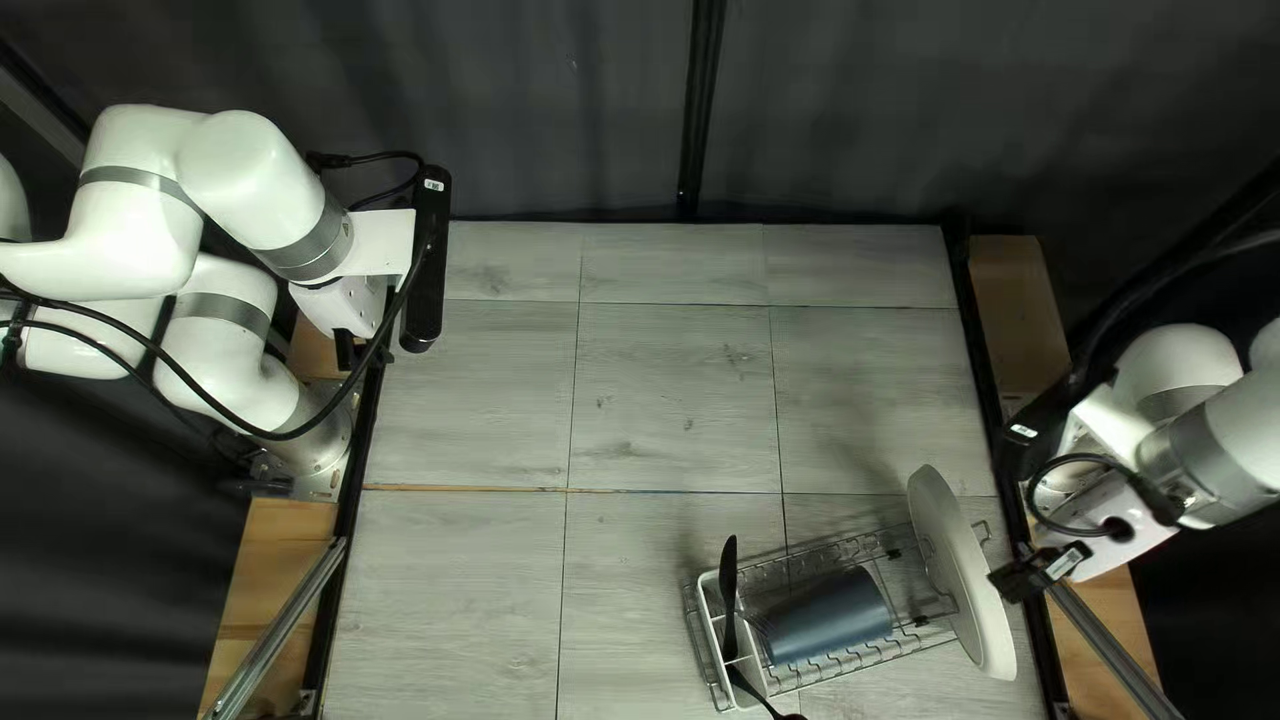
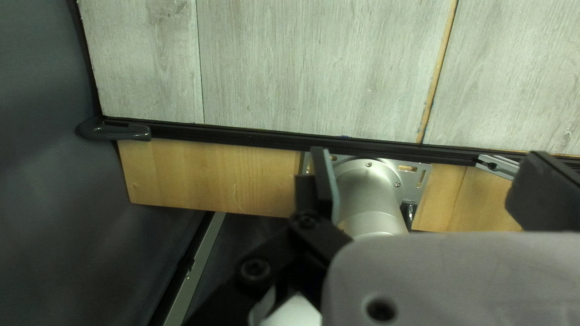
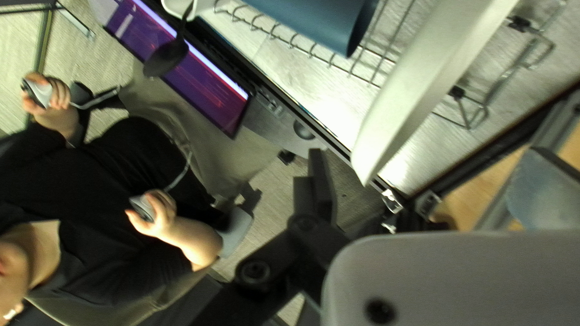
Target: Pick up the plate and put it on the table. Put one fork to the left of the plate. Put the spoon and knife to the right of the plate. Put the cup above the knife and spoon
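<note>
My right gripper (image 1: 1027,576): fingers parted, near the plate (image 1: 955,574), which stands on edge in the wire rack (image 1: 854,658). My left gripper (image 1: 363,352): fingers parted, well apart from the rack. Rack contents: blue cup (image 1: 830,618), on its side; white caddy (image 1: 751,656), holding black utensils (image 1: 728,574).

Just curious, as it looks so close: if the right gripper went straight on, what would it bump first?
Probably the white plate, just ahead of the right gripper, though depth is unclear; it might pass the rim.
</note>
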Robot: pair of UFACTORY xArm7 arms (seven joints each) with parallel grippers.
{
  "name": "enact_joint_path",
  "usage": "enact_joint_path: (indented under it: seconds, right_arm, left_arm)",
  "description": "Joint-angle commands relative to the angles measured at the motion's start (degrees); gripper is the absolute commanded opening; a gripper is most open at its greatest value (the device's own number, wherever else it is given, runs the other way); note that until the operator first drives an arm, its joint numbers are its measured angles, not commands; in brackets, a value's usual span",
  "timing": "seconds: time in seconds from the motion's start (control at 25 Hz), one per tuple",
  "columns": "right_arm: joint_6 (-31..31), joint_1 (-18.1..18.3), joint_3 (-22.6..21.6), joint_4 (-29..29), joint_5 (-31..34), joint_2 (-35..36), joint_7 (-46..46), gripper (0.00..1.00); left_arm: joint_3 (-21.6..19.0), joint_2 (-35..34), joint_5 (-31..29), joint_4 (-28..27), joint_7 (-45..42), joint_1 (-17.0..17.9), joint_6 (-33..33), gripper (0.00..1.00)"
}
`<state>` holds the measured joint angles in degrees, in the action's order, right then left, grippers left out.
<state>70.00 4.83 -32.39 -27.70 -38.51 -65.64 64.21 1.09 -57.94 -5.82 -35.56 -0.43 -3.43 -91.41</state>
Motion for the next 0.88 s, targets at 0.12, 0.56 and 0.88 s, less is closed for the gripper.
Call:
enact_joint_path:
  seconds: [0.12,0.56,0.88]
  right_arm:
    - [-3.66,-0.59,-3.87,2.91,-2.59,-2.05,2.63,1.00]
    - [-9.23,0.04,-11.39,4.04,-4.08,-5.27,7.48,1.00]
    - [-10.48,0.76,-15.32,4.02,-3.09,-8.84,11.37,1.00]
  left_arm:
    - [0.00,0.00,0.00,0.00,0.00,0.00,0.00,1.00]
    - [0.00,0.00,0.00,0.00,0.00,0.00,0.00,1.00]
    - [0.00,0.00,0.00,0.00,0.00,0.00,0.00,1.00]
